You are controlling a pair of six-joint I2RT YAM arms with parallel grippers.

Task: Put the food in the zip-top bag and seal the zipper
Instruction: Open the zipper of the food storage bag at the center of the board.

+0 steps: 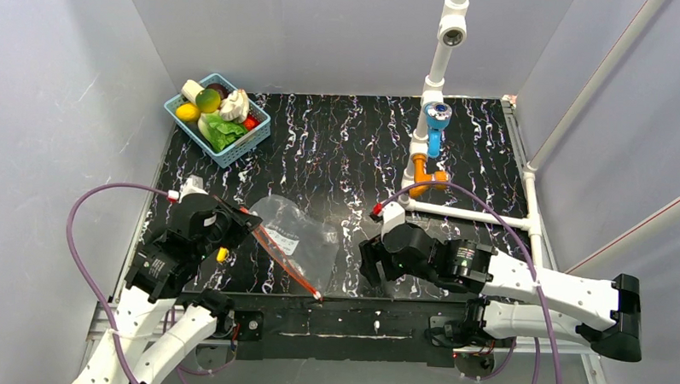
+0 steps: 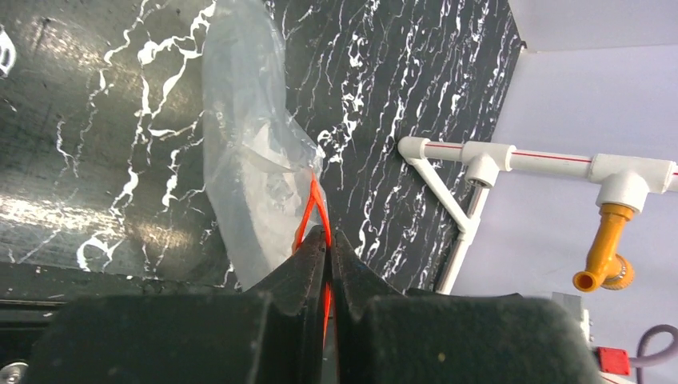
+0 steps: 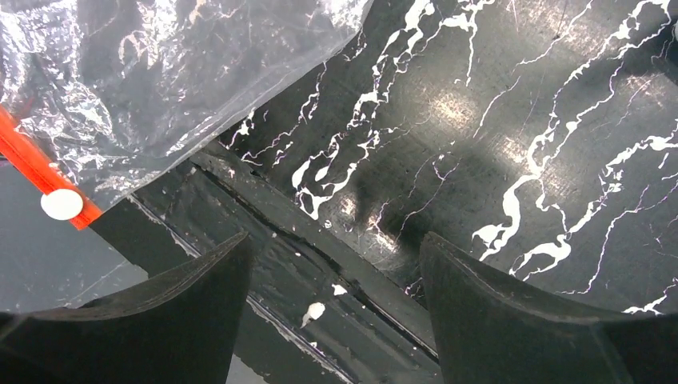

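The clear zip-top bag [image 1: 301, 235] is partly lifted near the table's front edge, and nothing shows inside it. Its red zipper [image 1: 285, 258] runs diagonally along the left edge. My left gripper [image 1: 248, 220] is shut on the zipper's far end; in the left wrist view the red strip [image 2: 309, 210] runs between the closed fingertips [image 2: 342, 252]. My right gripper [image 1: 366, 263] is open and empty just right of the bag. The right wrist view shows the bag's corner [image 3: 160, 80] and the zipper's near end [image 3: 32, 164]. The lettuce [image 1: 223, 134], yellow-green fruit [image 1: 207, 99] and garlic piece [image 1: 234, 108] sit in the basket.
The blue basket [image 1: 235, 152] stands at the back left and also holds a leek [image 1: 192, 89], a yellow fruit [image 1: 186, 111] and a red chili [image 1: 251, 121]. A white pipe frame [image 1: 468, 215] with orange and blue fittings [image 1: 434, 135] stands at the right.
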